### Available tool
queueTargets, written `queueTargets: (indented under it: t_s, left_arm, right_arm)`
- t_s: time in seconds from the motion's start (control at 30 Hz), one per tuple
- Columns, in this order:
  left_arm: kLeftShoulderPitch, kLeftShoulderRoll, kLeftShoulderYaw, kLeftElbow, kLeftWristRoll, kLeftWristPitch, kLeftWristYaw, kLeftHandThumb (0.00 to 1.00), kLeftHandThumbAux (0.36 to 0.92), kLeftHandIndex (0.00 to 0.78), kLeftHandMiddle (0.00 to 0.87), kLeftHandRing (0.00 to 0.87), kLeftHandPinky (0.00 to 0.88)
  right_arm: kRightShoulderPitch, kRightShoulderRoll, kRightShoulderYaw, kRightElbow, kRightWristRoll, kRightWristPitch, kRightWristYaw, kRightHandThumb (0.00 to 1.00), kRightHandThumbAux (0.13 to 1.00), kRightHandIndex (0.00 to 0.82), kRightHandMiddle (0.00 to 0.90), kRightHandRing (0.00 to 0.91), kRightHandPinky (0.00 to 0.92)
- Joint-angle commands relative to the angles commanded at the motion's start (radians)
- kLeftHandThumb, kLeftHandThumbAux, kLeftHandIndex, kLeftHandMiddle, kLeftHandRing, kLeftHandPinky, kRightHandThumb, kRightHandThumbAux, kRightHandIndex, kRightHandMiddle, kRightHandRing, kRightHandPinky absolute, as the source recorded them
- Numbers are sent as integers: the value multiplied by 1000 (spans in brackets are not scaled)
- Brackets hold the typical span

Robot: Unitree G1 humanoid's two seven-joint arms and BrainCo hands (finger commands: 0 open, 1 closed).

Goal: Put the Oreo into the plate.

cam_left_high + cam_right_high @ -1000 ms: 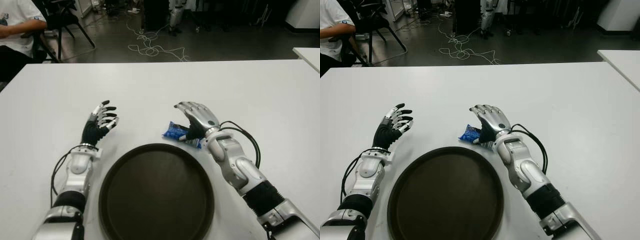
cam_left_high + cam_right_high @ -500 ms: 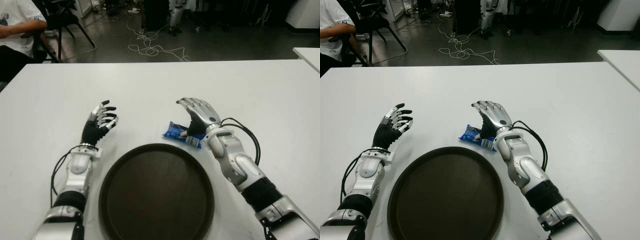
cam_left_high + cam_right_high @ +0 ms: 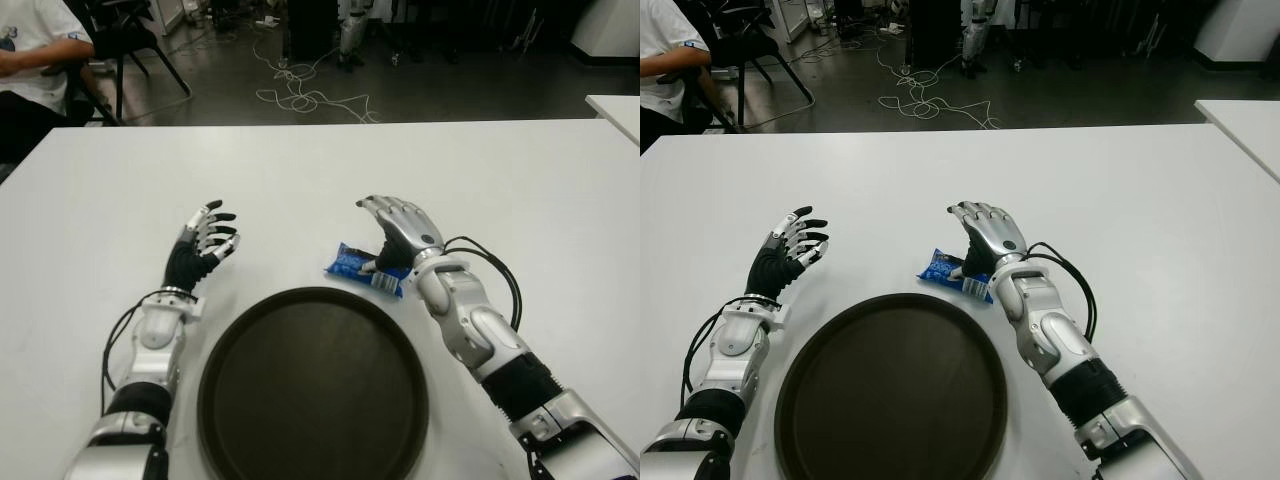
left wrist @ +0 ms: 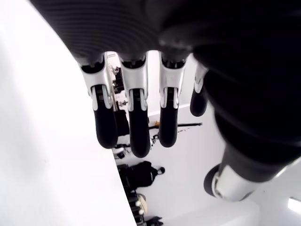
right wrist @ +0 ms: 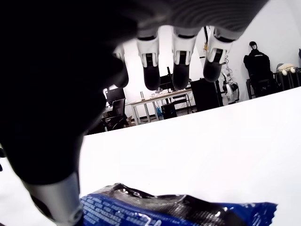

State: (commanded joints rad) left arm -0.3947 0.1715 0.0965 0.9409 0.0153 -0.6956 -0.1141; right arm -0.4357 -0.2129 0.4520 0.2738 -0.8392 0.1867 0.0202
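Note:
The Oreo, a blue packet (image 3: 354, 265), lies flat on the white table (image 3: 500, 190) just past the far right rim of the dark round plate (image 3: 313, 385). My right hand (image 3: 397, 232) hovers over the packet's right end, fingers arched and spread, holding nothing. The right wrist view shows the packet (image 5: 178, 212) below the palm, near the thumb, with the fingertips (image 5: 182, 77) clear of it. My left hand (image 3: 205, 240) is open to the left of the plate, with fingers (image 4: 134, 117) extended. Nothing lies in the plate.
A seated person (image 3: 30, 60) and a chair (image 3: 125, 40) are beyond the table's far left corner. Cables (image 3: 300, 95) lie on the floor behind. Another white table's corner (image 3: 618, 108) shows at the right.
My right hand has shifted slightly right and away, uncovering more of the Oreo packet. The packet, plate and left hand have stayed put.

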Motion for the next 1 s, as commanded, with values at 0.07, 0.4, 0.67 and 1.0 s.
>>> queueTargets:
  t_s: [0.07, 0.4, 0.67, 1.0]
  left_arm:
    - [1, 0, -1, -1, 4, 0, 5, 303, 721, 151, 279, 306, 325]
    - [6, -1, -6, -23, 21, 41, 38, 343, 738, 145, 275, 304, 327]
    - [7, -5, -6, -30, 17, 51, 49, 380, 730, 144, 280, 312, 339]
    - [9, -7, -4, -28, 4, 37, 32, 370, 728, 143, 272, 309, 338]
  right_arm:
    - [1, -2, 1, 2, 4, -5, 2, 0, 806, 71, 92, 89, 84]
    - [0, -13, 8, 8, 1, -22, 8, 0, 809, 71, 91, 90, 83]
    - [1, -8, 3, 8, 6, -16, 11, 0, 797, 66, 89, 88, 86]
    - [3, -6, 12, 15, 3, -18, 15, 0, 833, 68, 84, 86, 85]
